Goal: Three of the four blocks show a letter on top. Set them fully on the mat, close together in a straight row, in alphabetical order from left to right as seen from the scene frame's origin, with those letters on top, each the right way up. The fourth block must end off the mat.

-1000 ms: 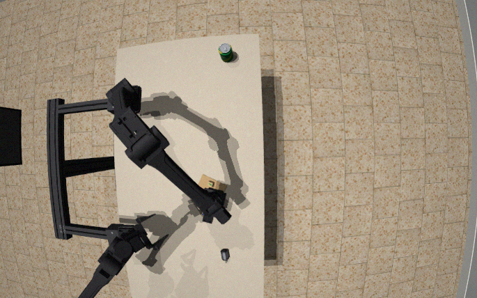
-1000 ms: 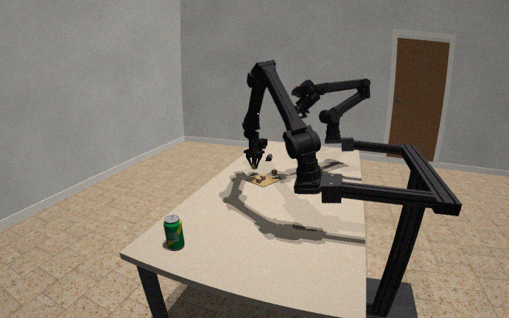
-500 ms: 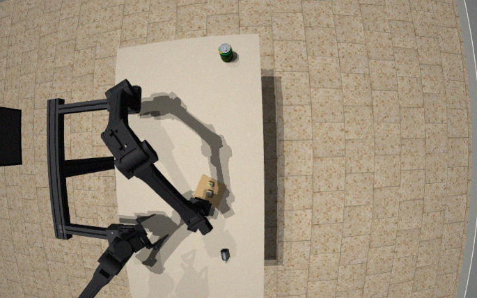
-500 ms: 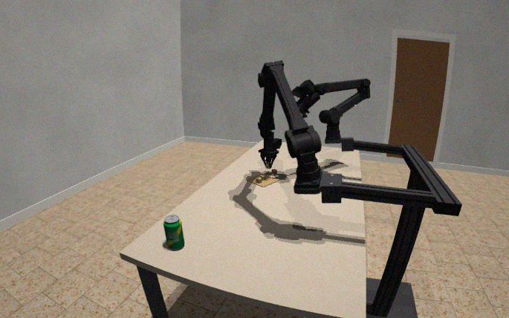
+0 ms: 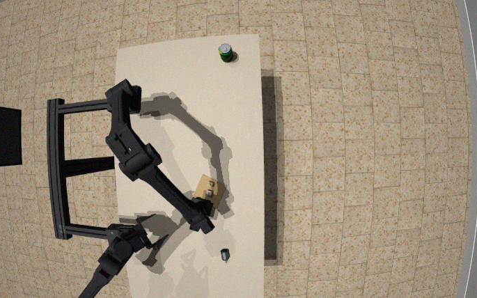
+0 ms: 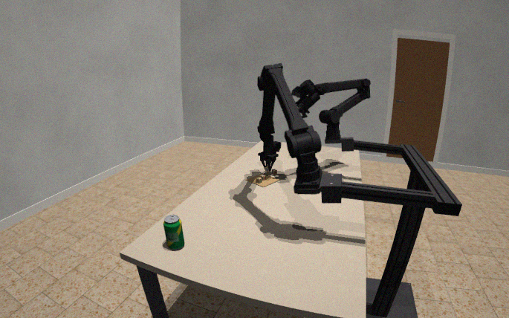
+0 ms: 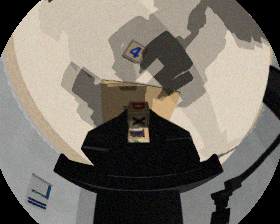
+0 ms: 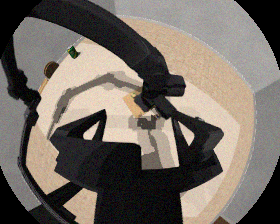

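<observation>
Gripping the D/X block (image 7: 138, 118) w/ left gripper (image 5: 203, 205) (image 6: 267, 169) (image 7: 138, 112) (image 8: 162, 106), fingers closed down to block width, X + red D showing in the L wrist cam. Low over the mat (image 5: 198, 189) (image 6: 263, 183) (image 7: 111, 97) (image 8: 133, 104), near the blue-marked block (image 5: 209, 193) (image 7: 138, 132); can't tell if touching. Green-marked block (image 5: 210, 184) also on the mat, just beside the blue one. Off the mat but near: block w/ blue 4 (image 7: 135, 51) on top. Right gripper (image 5: 161, 225) (image 6: 304, 114) (image 8: 140, 114) wide open, nothing in it, up off the table (image 5: 158, 70) (image 6: 224, 252). Further out: green can (image 5: 225, 53) (image 6: 174, 232), upright near a table corner.
</observation>
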`<state>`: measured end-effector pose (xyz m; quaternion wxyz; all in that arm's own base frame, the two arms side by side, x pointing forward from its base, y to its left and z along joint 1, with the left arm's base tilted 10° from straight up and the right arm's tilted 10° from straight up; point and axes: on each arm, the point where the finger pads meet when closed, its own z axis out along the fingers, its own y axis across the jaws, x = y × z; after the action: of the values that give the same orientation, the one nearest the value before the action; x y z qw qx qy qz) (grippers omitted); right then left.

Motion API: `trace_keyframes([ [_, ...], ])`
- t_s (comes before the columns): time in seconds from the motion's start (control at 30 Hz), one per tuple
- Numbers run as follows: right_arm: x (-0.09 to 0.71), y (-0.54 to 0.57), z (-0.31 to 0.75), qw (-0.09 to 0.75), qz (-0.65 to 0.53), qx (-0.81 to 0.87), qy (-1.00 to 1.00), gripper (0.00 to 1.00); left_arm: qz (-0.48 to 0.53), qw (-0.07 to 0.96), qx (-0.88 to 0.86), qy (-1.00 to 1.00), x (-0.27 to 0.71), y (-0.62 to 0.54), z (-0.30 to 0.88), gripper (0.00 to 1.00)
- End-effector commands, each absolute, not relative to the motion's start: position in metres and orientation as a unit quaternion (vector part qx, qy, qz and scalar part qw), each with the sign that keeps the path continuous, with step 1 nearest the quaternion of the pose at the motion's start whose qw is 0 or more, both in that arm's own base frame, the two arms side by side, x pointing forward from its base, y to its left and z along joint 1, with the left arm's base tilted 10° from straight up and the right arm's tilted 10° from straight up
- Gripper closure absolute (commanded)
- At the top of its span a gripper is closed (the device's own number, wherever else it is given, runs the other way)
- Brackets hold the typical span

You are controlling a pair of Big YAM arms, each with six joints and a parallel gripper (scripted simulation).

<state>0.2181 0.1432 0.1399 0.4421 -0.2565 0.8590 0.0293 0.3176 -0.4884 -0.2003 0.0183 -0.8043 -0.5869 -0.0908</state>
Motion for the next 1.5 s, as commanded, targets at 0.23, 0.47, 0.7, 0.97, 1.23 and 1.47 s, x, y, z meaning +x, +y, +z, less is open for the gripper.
trace_keyframes([
  [0.23, 0.227, 0.151, 0.182, 0.472, 0.045, -0.238, 0.847, 0.00, -0.090, -0.004, -0.800, -0.593, 0.341, -0.507, -0.216, 0.80],
  [0.47, 0.227, 0.151, 0.182, 0.472, 0.045, -0.238, 0.847, 0.00, -0.091, 0.009, -0.800, -0.593, 0.341, -0.483, -0.253, 0.80],
  [0.7, 0.227, 0.151, 0.182, 0.472, 0.045, -0.238, 0.847, 0.00, -0.090, 0.005, -0.802, -0.591, 0.316, -0.498, -0.203, 0.39],
  [0.97, 0.227, 0.151, 0.182, 0.472, 0.045, -0.238, 0.847, 0.00, -0.089, -0.001, -0.802, -0.591, 0.314, -0.507, -0.169, 0.00],
  [1.23, 0.227, 0.151, 0.182, 0.472, 0.045, -0.238, 0.847, 0.00, -0.074, -0.016, -0.808, -0.584, 0.319, -0.503, -0.146, 0.00],
  [1.47, 0.227, 0.151, 0.182, 0.472, 0.045, -0.238, 0.847, 0.00, -0.033, -0.055, -0.811, -0.581, 0.331, -0.491, -0.140, 0.00],
])
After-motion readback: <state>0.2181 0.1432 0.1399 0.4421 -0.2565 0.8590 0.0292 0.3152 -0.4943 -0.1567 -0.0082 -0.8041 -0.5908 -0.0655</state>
